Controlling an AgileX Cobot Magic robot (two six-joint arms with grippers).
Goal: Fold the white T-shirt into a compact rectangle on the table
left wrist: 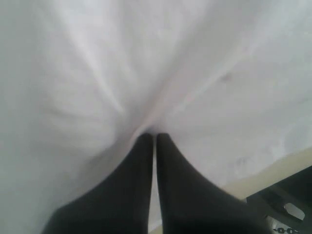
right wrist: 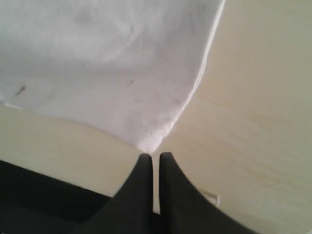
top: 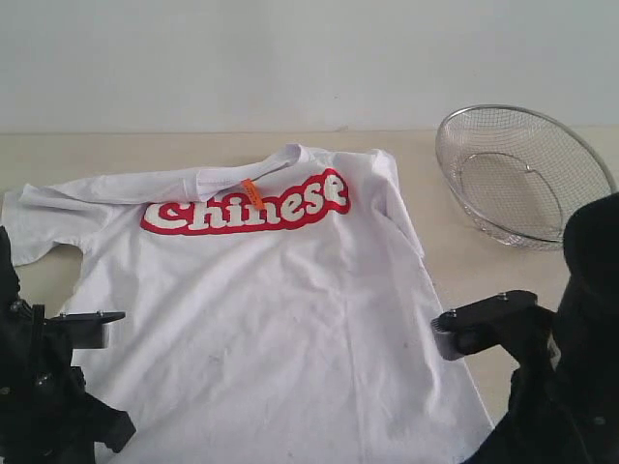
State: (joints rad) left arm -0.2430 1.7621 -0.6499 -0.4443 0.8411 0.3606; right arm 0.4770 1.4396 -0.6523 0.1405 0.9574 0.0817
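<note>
The white T-shirt (top: 271, 319) lies spread face up on the table (top: 97, 150), with the red "Chinese" lettering (top: 247, 208) and the orange neck tag (top: 252, 193) toward the far side. In the left wrist view my left gripper (left wrist: 155, 135) is shut, and the T-shirt's cloth (left wrist: 146, 73) puckers into its tips. My right gripper (right wrist: 155, 156) is shut too, its tips empty above the table by the corner of the T-shirt's hem (right wrist: 148, 141). The exterior view shows only the left arm (top: 58, 387) and right arm (top: 503, 324) at the near hem; both sets of fingertips are hidden there.
A silver wire-mesh basket (top: 522, 179) stands tilted at the back right, beyond the shirt's right sleeve. Bare tabletop (right wrist: 253, 97) runs alongside the shirt's right edge. A pale wall closes the back of the table.
</note>
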